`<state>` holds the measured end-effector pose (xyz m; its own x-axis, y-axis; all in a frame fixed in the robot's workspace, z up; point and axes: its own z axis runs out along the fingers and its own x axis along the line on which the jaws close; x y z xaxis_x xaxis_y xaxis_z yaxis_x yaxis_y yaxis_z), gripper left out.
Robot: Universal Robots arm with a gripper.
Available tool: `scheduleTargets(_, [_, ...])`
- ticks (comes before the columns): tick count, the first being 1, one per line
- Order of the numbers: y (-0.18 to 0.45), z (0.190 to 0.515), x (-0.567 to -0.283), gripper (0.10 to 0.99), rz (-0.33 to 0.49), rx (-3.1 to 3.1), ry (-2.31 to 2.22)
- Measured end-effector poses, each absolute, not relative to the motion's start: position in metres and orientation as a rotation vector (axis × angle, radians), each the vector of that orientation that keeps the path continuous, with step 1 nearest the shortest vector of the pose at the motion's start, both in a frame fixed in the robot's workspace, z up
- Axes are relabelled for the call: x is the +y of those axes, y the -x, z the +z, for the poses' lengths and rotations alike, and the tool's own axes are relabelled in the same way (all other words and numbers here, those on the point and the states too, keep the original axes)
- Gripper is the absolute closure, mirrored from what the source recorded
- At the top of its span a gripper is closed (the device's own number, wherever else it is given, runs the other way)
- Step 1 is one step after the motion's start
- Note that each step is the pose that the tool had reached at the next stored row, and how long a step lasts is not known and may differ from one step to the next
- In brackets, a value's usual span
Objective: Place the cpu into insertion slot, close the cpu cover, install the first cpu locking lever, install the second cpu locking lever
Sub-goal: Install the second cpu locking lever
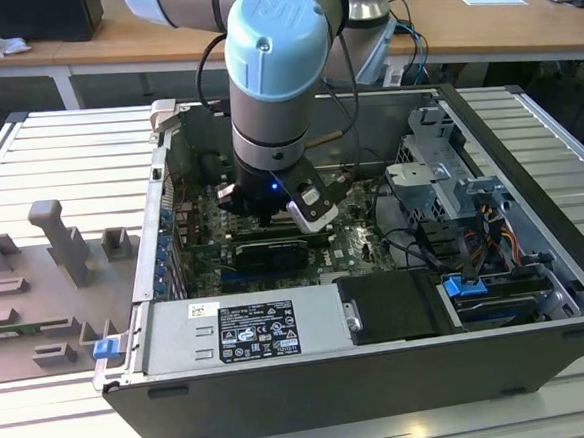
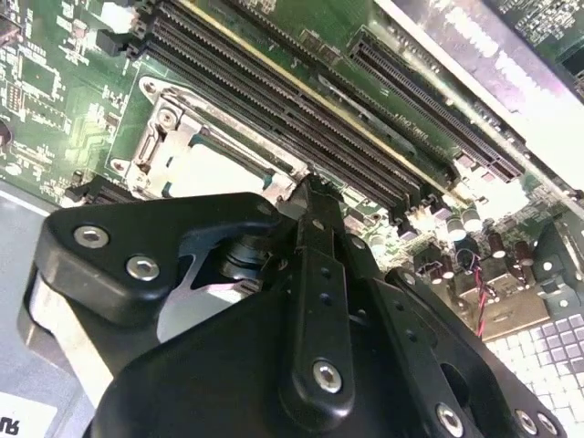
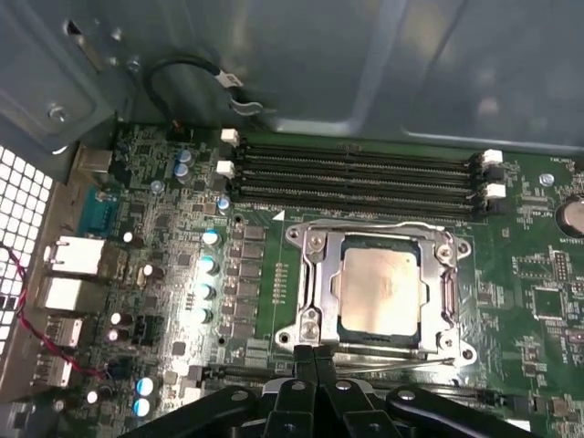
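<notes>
Gripper (image 3: 315,358) fingers pressed together, holding nothing, tips poised at near edge of insertion slot (image 3: 301,274), cpu (image 3: 379,290) seated in slot under lowered cpu cover (image 3: 321,290), just beyond fingertips, inside open computer case (image 1: 283,380).

Robot arm (image 1: 273,90): cylindrical silver-grey joint housings closed by rounded pale-blue end caps. Black cables run alongside the wrist; a small blue light glows on its underside, beside a white-edged black module. Gripper (image 2: 310,196): matte black angular linkage plates joined by bright silver round-headed screws, seen in both wrist views, with a pale metallic part between the plates and narrow black fingers (image 3: 315,360).
</notes>
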<state>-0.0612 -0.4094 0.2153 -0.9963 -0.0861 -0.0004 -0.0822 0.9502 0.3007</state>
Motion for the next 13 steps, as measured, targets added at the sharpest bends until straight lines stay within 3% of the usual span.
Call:
scheduleTargets(3, [0.067,0.215,-0.411,0.98,-0.532,-3.082,-0.134])
scheduleTargets(13, [0.068,0.208,-0.42,0.98,-0.592,-3.075,-0.118])
